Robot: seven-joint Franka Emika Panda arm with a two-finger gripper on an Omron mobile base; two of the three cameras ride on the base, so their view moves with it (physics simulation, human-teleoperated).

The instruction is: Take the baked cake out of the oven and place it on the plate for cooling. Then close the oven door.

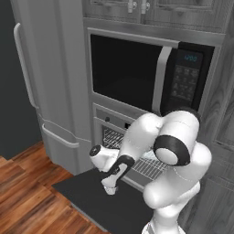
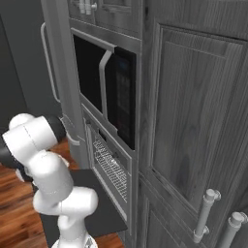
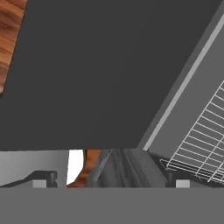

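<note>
Currently the oven door is lying fully lowered, a flat dark panel, and the end effector is hovering just above it with fingers spread apart, holding nothing. Inside the oven wire racks are showing; what looks like the cake is partly visible but no plate is appearing, so everything seems left to do.

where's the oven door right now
The oven door is swung fully down, lying flat above the wood floor below the oven. In the left base view the open gripper hangs just above it.
</note>
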